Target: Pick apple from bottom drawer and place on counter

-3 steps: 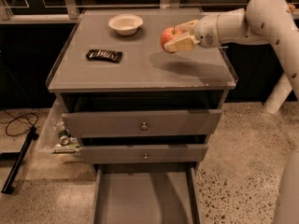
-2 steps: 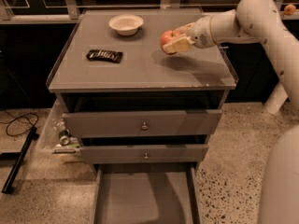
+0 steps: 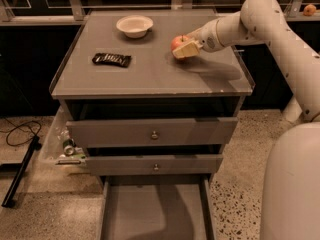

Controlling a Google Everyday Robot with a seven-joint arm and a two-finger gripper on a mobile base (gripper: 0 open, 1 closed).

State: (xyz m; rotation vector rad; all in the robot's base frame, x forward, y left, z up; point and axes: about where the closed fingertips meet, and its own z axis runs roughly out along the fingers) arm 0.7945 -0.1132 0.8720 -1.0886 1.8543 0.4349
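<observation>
Gripper, reaching in from 3 o'clock on the single white arm, is hovering low over the right rear part of the counter and is clasping the apple between its pale fingers. One apple is sitting at the fingertips on the gripper's 9 o'clock side; whether it is touching the counter cannot be told. One white bowl is resting at the apple's 10 o'clock and one dark wrapped bar at its 8 o'clock, both apart from it. Three drawers are showing: two upper drawers, each bearing one round knob, and the bottom drawer, lying pulled out at 6 o'clock, well apart from the apple.
</observation>
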